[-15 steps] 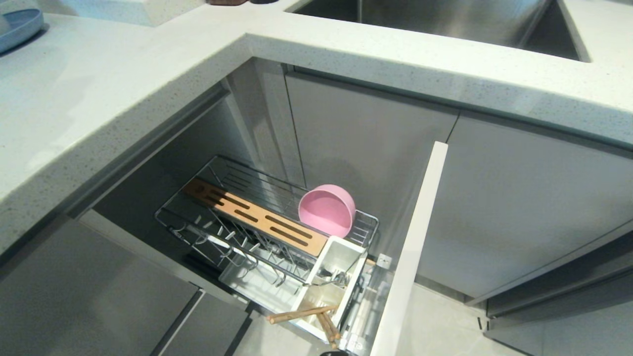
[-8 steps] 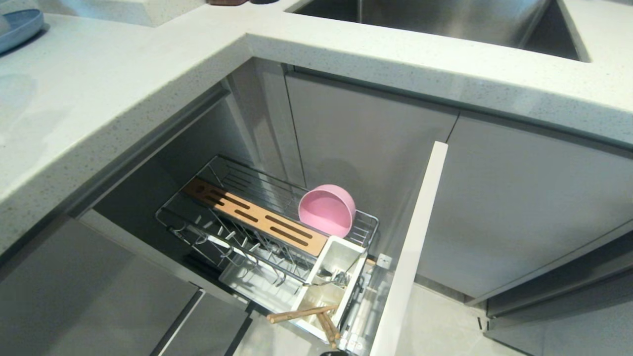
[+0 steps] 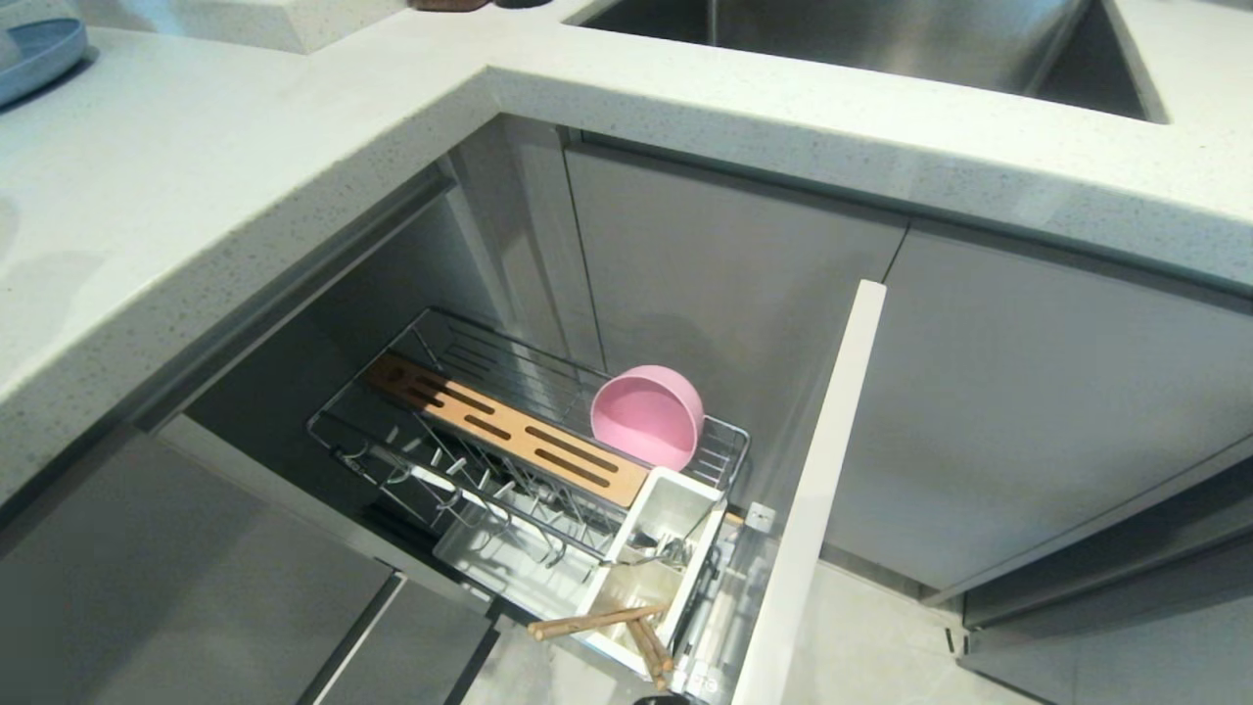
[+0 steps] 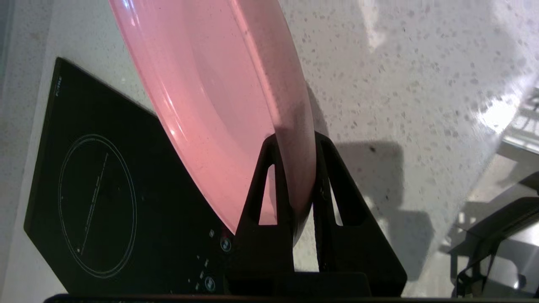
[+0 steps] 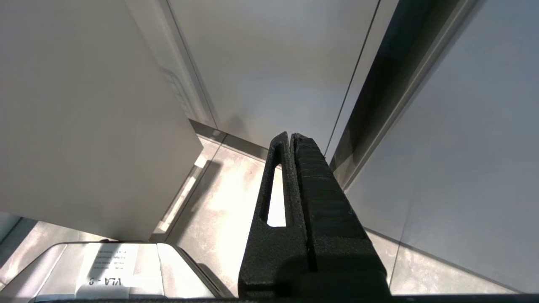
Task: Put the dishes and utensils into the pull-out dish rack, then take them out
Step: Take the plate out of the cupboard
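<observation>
While the pull-out dish rack (image 3: pixel 529 460) sits open under the speckled surface (image 3: pixel 196 196) with the pink bowl (image 3: pixel 648 415) on it and the chopsticks (image 3: pixel 599 620) and fork (image 3: pixel 648 556) in its white caddy (image 3: pixel 654 568), I'd guess we're on the plate step. Only the left wrist view shows it: the left end effector (image 4: pixel 294 141) is clamped on the rim of the pink plate (image 4: pixel 210 97), edge-on over the surface beside a black cooktop (image 4: pixel 109 193). Next it needs to line up with the prongs. The right end effector (image 5: pixel 290 139) hangs pressed together near the floor, also out of the head view.
</observation>
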### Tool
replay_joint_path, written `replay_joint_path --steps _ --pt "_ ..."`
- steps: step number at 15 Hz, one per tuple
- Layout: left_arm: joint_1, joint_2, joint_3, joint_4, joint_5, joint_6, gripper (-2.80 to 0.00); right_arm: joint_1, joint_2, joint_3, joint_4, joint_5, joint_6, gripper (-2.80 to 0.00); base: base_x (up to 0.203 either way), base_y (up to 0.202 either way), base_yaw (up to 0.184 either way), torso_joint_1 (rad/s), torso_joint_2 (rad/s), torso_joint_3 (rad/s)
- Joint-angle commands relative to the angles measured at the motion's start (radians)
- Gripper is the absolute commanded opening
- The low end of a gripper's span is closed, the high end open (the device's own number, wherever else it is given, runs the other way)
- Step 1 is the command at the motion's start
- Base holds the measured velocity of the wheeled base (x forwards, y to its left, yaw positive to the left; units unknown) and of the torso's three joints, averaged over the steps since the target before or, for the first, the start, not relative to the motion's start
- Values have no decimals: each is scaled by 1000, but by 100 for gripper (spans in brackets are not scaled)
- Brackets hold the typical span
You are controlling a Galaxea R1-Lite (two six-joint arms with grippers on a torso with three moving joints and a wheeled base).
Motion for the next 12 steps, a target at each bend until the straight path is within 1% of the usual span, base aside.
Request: replay_joint_path --steps 1,5,8,12 --pt "0 45 -1 -12 5 2 -280 1 0 2 -1 0 -1 -280 0 0 0 0 0 0" --pt "-7 125 -1 -40 34 3 -280 1 0 2 0 0 1 -280 0 0 0 0 0 0" --pt "-36 178 -13 -44 61 2 -280 1 0 2 -1 0 -1 -280 0 0 0 0 0 0" --pt "-40 199 -12 -42 63 0 -280 1 0 2 0 0 0 -280 0 0 0 0 0 0"
